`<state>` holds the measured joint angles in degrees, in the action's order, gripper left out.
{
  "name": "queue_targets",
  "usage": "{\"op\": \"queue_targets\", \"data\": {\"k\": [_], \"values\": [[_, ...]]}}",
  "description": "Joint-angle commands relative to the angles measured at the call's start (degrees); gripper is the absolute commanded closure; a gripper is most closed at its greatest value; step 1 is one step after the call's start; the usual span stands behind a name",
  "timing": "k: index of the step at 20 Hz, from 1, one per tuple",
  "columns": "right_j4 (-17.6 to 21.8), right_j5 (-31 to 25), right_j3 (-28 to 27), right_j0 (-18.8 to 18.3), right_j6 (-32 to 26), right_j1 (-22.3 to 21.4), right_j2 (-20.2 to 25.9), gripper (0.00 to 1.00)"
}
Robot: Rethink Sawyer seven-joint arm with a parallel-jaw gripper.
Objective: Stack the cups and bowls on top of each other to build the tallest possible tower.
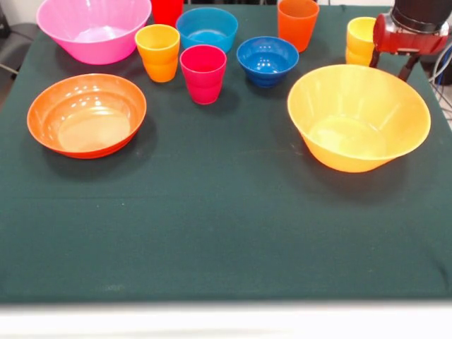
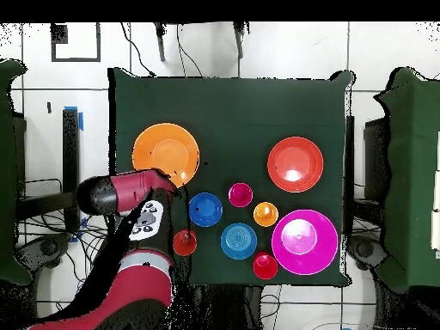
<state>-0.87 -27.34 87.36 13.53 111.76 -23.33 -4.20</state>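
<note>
Every cup and bowl stands singly on the green cloth, and no tower shows. The big yellow-orange bowl (image 1: 359, 116) (image 2: 166, 153) sits at the right in the front view, with a yellow cup (image 1: 360, 39) behind it. My gripper (image 1: 390, 65) (image 2: 169, 184) hangs open and empty just right of that cup, above the bowl's far rim. The dark blue bowl (image 1: 267, 60), light blue bowl (image 1: 207, 28), pink bowl (image 1: 92, 28) and orange-red bowl (image 1: 86, 114) lie further left. Among them are the red-pink cup (image 1: 203, 73), orange-yellow cup (image 1: 159, 51), orange cup (image 1: 297, 21) and red cup (image 1: 167, 10).
The near half of the cloth (image 1: 226, 226) holds nothing. In the overhead view my arm (image 2: 120, 193) reaches in from the table's left side and covers the yellow cup. Cables (image 2: 60, 232) lie on the floor beside the table.
</note>
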Motion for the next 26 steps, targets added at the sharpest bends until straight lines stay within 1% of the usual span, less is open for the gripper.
{"op": "queue_targets", "data": {"k": [1, 5, 7, 10, 15, 17, 21, 23, 26], "values": [[-0.29, -3.36, -4.04, -1.49, 5.05, 0.78, 2.70, 0.00], [-1.39, -4.70, -2.77, -1.32, 7.03, -1.15, 1.82, 0.00], [-0.75, -6.03, -2.59, -1.54, 5.42, -2.09, 2.24, 0.00], [-0.75, -7.33, -1.00, -1.31, 5.24, -4.33, 2.26, 0.00], [-0.52, -9.80, -0.22, -1.85, 4.26, -6.33, 2.52, 0.00], [-0.40, -10.55, 1.84, -2.10, 3.74, -8.46, 2.84, 0.00], [-0.20, -11.51, 4.07, -2.84, 3.00, -11.05, 3.19, 0.00], [0.20, -10.87, 5.25, -3.22, 2.72, -11.52, 3.41, 0.00], [0.99, -10.30, 4.42, -4.31, 1.90, -10.36, 3.68, 0.00]]}}
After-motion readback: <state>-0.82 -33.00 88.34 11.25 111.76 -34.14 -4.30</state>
